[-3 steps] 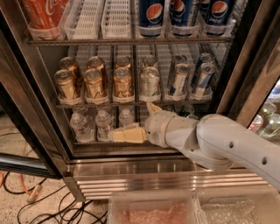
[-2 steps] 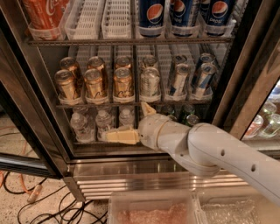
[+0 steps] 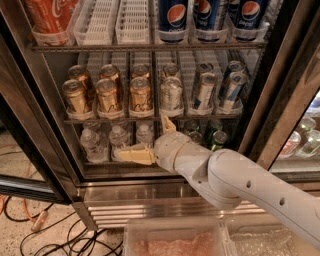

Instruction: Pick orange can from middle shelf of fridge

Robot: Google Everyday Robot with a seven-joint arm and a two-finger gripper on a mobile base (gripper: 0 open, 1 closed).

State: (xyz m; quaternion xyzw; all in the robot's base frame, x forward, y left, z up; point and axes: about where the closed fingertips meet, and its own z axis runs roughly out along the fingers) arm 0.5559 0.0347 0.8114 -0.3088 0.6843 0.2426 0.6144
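The orange can (image 3: 140, 93) stands upright at the front edge of the middle shelf (image 3: 150, 119), in the third lane from the shelf's left end. More orange cans (image 3: 107, 95) fill the two lanes to its left, and another stands behind it. Just to its right is a silver-green can (image 3: 171, 95), and beyond that, toward the shelf's right end, slim blue-and-white cans (image 3: 205, 92) lean in their lanes.

The gripper (image 3: 141, 136) sits just below the shelf's front edge, under the orange can and not touching it. Its fingers (image 3: 134, 155) are spread wide and grasp nothing: one points left across the lowest tier, the other points up and reaches the shelf's front lip beside the silver-green can. The white arm (image 3: 240, 180) runs from it toward the lower right.

Behind the gripper, water bottles (image 3: 90, 142) stand on the left of the bottom tier and green bottles (image 3: 218, 138) on the right. On the top tier are a red cola can (image 3: 50, 15) at the left end, white slotted trays (image 3: 132, 20) in the middle and blue Pepsi cans (image 3: 172, 17) to the right. The fridge (image 3: 150, 202) has a ribbed steel base, with cables (image 3: 50, 235) on the floor at its lower left.
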